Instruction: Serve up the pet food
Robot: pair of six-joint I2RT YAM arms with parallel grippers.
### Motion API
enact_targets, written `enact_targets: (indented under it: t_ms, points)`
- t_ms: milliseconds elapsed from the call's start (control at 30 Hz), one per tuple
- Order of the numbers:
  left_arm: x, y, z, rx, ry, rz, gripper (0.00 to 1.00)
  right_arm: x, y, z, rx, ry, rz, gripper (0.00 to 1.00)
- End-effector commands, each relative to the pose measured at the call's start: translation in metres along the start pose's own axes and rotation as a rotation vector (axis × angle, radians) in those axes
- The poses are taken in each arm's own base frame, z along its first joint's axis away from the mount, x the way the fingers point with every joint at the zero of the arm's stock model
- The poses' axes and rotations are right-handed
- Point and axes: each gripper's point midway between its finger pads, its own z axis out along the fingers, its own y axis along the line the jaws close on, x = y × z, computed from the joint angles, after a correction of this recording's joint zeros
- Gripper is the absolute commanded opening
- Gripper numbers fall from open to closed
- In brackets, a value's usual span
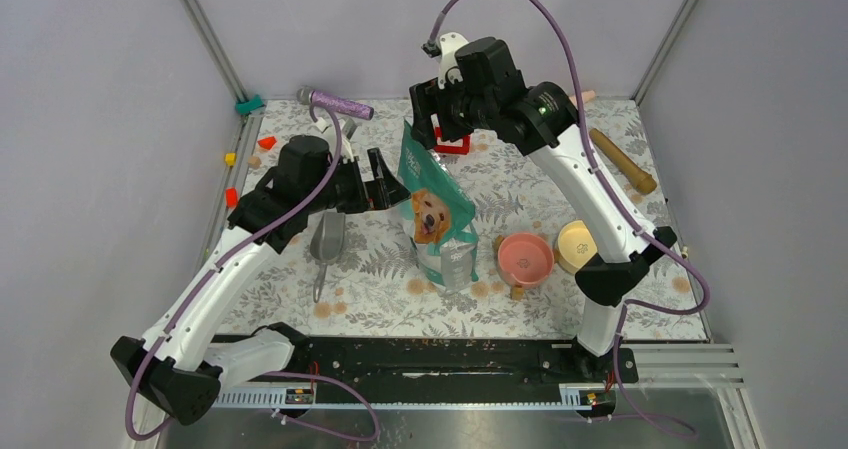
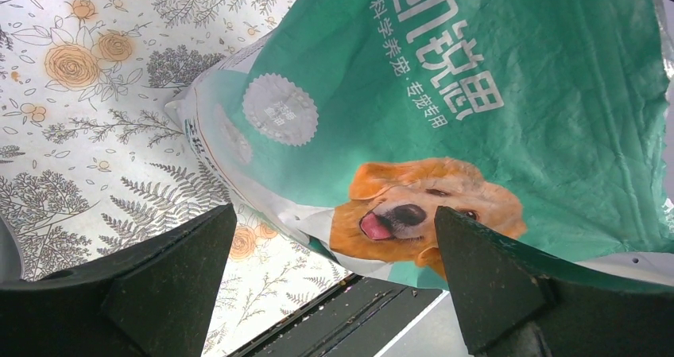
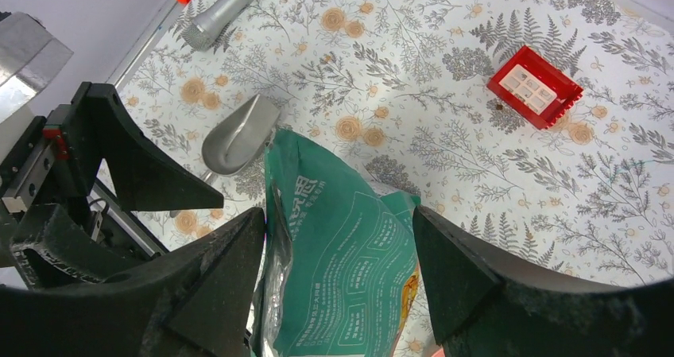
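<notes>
The teal-and-white bag (image 1: pixel 432 184) with a golden dog's face stands upright mid-table. The pet food itself is hidden inside it. My right gripper (image 1: pixel 432 127) hangs over the bag's top, open. In the right wrist view the bag's top edge (image 3: pixel 350 246) sits between the fingers of the right gripper (image 3: pixel 338 214), near the left one. My left gripper (image 1: pixel 392 181) is open just left of the bag. In its wrist view the bag's printed front (image 2: pixel 477 71) fills the space beyond the left gripper (image 2: pixel 334 212). The grey scoop (image 1: pixel 328 239) lies on the mat, left of the bag.
A pink bowl (image 1: pixel 525 257) and a yellow bowl (image 1: pixel 576 246) stand right of the bag. A red tray (image 3: pixel 534 87) lies behind it. A purple glittery stick (image 1: pixel 335 102) is at the back left and a wooden roller (image 1: pixel 622 161) at the back right.
</notes>
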Motion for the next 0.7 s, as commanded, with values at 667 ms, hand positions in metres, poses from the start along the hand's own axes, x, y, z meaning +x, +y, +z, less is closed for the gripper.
enact_targets:
  t_ms: [667]
  points:
    - [-0.012,0.002,0.004,-0.003,-0.047,0.023,0.99,-0.012,-0.005,-0.029,0.026,-0.065,-0.001,0.77]
